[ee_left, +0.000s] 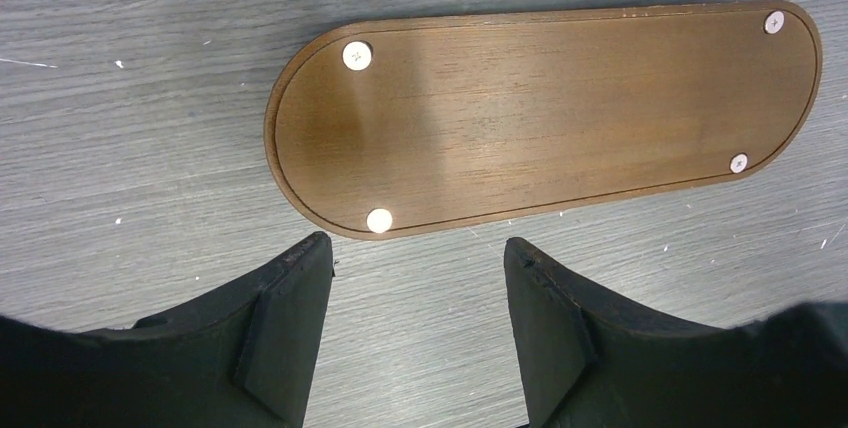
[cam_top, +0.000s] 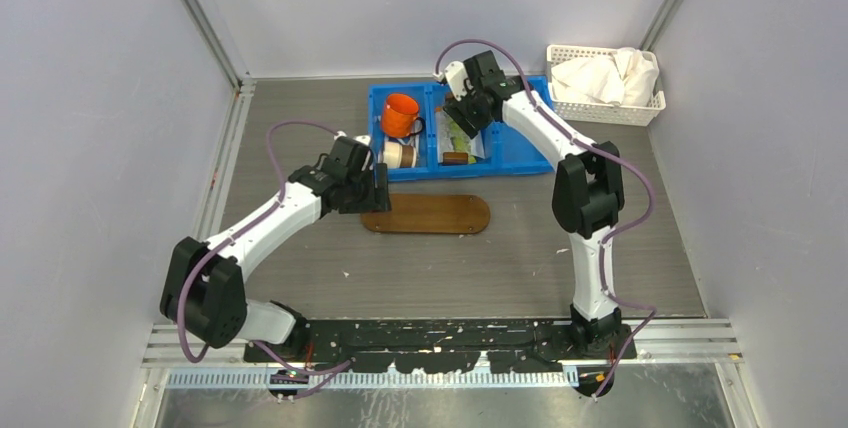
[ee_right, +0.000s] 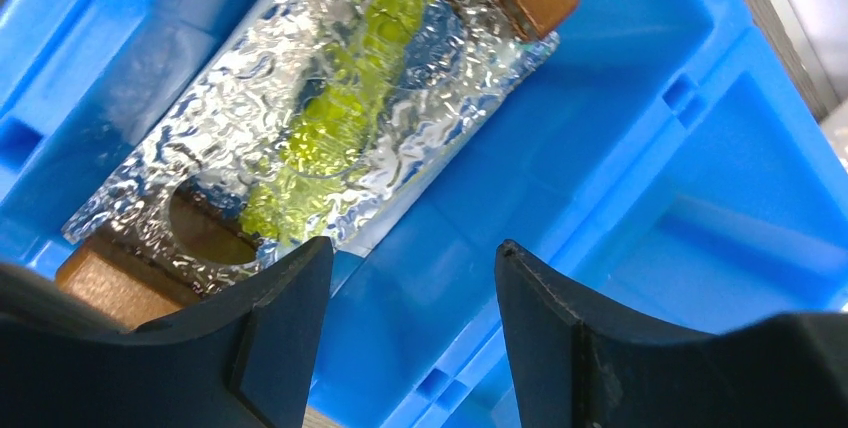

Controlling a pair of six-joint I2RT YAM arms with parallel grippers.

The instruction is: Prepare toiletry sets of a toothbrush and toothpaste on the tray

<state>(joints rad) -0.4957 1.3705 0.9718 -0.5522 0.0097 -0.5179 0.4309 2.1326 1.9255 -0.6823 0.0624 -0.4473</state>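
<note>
Left arm: bent; my left gripper [ee_left: 415, 248], fingers spread, over dark-brown oval wooden tray [ee_left: 540, 108], its left end, table's middle.
Right arm: stretched; right gripper [ee_right: 412, 248] spread above foil-wrapped yellow-green toothpaste tube [ee_right: 340, 118], blue plastic bin [ee_right: 620, 148], middle compartment.

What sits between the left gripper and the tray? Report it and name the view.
Only bare grey table; the left wrist view shows the open left gripper just short of the tray.

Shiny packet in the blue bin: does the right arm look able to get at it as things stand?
Probably yes: the right tool hangs open just above the shiny packet in the blue bin, nothing lying over it.
</note>
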